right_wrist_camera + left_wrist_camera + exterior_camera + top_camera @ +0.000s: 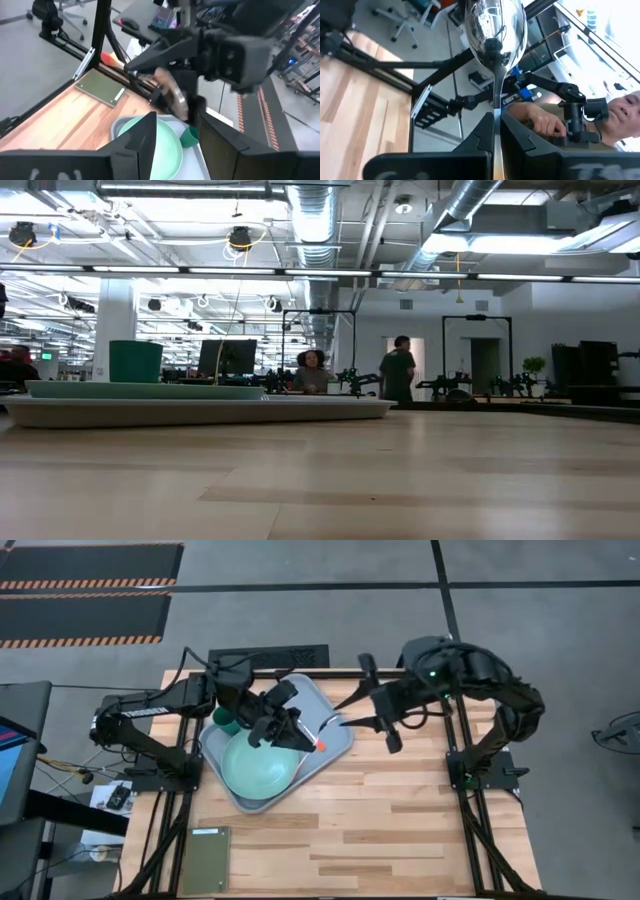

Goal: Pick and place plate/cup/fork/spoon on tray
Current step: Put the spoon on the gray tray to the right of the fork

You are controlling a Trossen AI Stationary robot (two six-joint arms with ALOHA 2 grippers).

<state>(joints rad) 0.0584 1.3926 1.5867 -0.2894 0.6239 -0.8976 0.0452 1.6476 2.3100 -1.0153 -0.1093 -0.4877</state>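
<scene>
The grey-blue tray [335, 750] lies at the table's far left, and the low view shows it too [300, 410]. The mint-green plate [258, 768] and the dark green cup [226, 723] stand on it. My left gripper [288, 730] is above the tray, shut on the silver spoon [495, 30]. My right gripper [342, 720] hangs open and empty over the tray's right rim, facing the left gripper. A silver piece with an orange end [322, 745] shows by the tray's right side. I cannot tell whether it is the spoon's handle end or the fork. My left gripper pinches the spoon's handle [495, 117] between its two fingers. The oval bowl [495, 30] stands out past the fingers, and the rest of the handle runs back between them. In the right wrist view the spoon [172, 95] is lifted clear above the plate and tray.
A dark olive flat rectangle [207, 860] lies at the table's near left corner. Bare wood [400, 830] takes up the table's near and right parts. People stand in the room beyond the table [398, 370].
</scene>
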